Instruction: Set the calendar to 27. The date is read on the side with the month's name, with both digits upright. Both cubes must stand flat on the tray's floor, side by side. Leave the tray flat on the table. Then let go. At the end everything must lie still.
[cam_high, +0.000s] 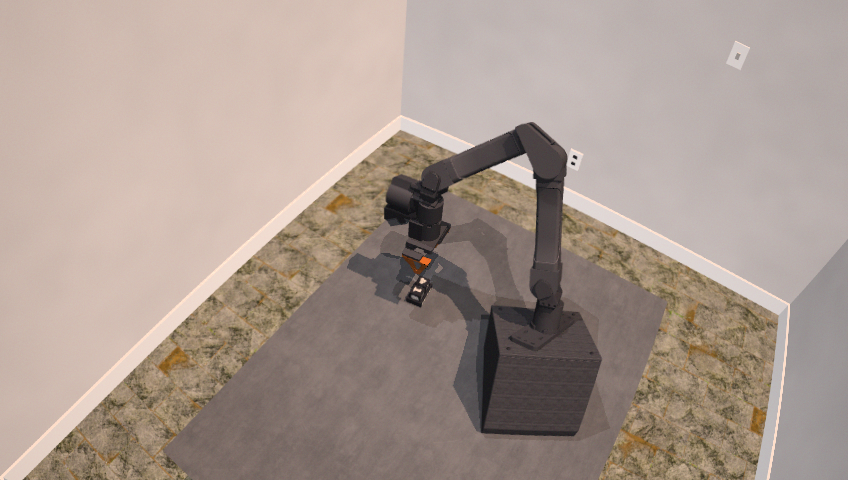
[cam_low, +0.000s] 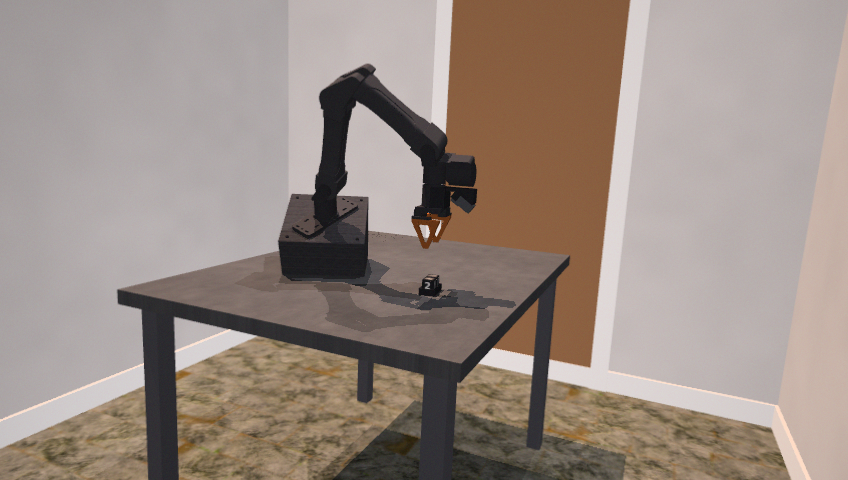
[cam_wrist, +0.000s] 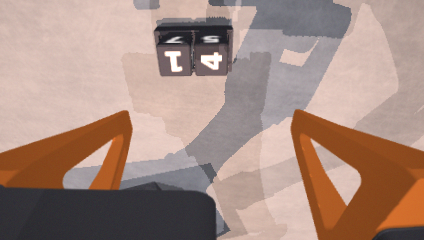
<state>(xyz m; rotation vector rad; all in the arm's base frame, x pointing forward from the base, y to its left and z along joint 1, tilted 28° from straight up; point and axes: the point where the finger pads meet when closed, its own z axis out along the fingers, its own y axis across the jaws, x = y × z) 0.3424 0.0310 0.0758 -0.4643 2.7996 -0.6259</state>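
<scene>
The small black tray (cam_high: 414, 303) (cam_low: 423, 293) (cam_wrist: 194, 28) lies flat on the table and holds two dark cubes side by side. In the wrist view the left cube (cam_wrist: 175, 69) has a white 1 on top, and the right cube (cam_wrist: 212, 71) has a 4 lying sideways. Their foreshortened far side faces seem to show a 7 and a 5; the month's name is not readable. In the exterior view the end face of the nearer cube (cam_low: 427, 285) shows a 2. My gripper (cam_low: 432, 242) (cam_wrist: 211, 119) is open and empty, pointing down above and to one side of the tray.
The arm's dark base block (cam_high: 540, 392) (cam_low: 323, 259) stands on the grey table (cam_high: 333, 380) (cam_low: 249, 309), well away from the tray. The table's edge (cam_low: 517, 315) runs beyond the tray on the side away from the base. Arm shadows fall around the tray.
</scene>
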